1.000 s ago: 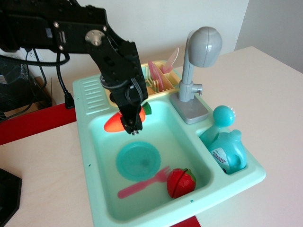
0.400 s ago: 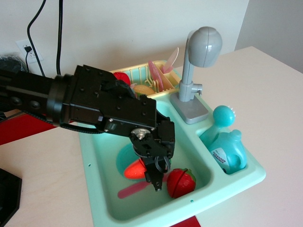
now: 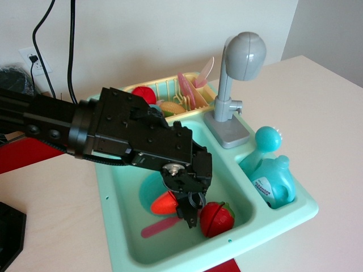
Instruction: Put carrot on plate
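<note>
The sink basin (image 3: 122, 224) is crowded: the black arm (image 3: 136, 139) fills its middle and hides most of the teal plate (image 3: 146, 190). The red strawberry toy (image 3: 216, 219) lies just right of the fingers (image 3: 191, 218), the pink fork (image 3: 159, 228) just below. The grey faucet (image 3: 238, 85) blocks the back right. The front left corner of the basin lies bare.

**Colours in and around the toy sink**

The sink (image 3: 122, 226) is mint green. The plate (image 3: 148, 186) is a darker teal; the carrot (image 3: 163, 203) on it is orange. At four o'clock sits a red strawberry toy (image 3: 218, 220) with green leaves. The pink fork (image 3: 157, 228) lies at seven. The gripper (image 3: 191, 214) is black, the faucet (image 3: 238, 73) grey, the bottle (image 3: 272, 175) turquoise.
</note>
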Controlling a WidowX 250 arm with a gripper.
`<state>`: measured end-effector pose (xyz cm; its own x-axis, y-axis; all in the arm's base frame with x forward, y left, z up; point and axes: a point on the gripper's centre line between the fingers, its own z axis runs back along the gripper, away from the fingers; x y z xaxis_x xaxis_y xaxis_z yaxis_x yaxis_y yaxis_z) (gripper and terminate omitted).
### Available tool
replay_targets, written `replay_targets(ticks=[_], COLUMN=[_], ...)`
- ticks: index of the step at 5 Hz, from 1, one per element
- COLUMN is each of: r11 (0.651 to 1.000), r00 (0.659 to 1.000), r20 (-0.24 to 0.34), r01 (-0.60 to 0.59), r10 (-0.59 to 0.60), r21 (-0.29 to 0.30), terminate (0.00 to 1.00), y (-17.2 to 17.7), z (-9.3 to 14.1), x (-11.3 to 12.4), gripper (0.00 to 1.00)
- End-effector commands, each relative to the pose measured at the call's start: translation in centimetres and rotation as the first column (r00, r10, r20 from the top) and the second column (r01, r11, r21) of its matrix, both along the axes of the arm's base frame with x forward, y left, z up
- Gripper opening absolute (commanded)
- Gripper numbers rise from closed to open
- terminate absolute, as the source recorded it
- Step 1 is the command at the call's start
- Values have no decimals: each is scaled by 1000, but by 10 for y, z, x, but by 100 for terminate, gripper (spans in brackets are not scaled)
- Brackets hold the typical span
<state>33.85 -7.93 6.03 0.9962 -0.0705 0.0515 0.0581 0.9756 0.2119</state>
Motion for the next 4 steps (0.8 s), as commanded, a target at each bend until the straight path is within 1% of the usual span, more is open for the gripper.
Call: replay_targets(ticks=[1, 2, 3, 4], r11=[1000, 1000, 999, 995], r00=[999, 1000, 997, 984], r20=[21, 16, 60, 151], r01=[-29, -27, -42, -94], r10=[28, 27, 42, 95], r21=[6, 14, 9, -14], terminate=[0, 0, 0, 100], y=[5, 7, 15, 50], z=[12, 22, 46, 90], x=[1, -4, -13, -27], gripper=[100, 100, 100, 100])
